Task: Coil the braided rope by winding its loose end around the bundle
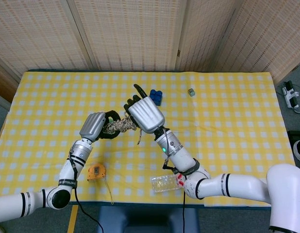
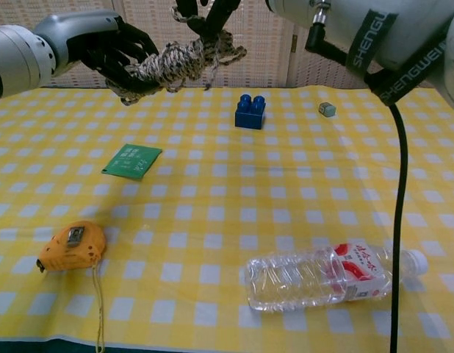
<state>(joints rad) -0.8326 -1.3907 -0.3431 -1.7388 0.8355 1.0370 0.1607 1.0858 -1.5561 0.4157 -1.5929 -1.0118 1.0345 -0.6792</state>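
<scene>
Head view looks steeply down; chest view low, sharing the table.

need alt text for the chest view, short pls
Two robot hands hold a braided rope bundle in the air above a yellow checked table. On the table lie a green card, orange tape measure, blue block and plastic bottle.

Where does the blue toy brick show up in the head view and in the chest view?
Head view: the blue brick sits upper centre on the yellow checked cloth, partly hidden behind the right hand.
Chest view: the blue brick stands in full view upper centre, right of the rope bundle.
Shared landmark: the small grey-green cube lies to the brick's right in both.
</scene>
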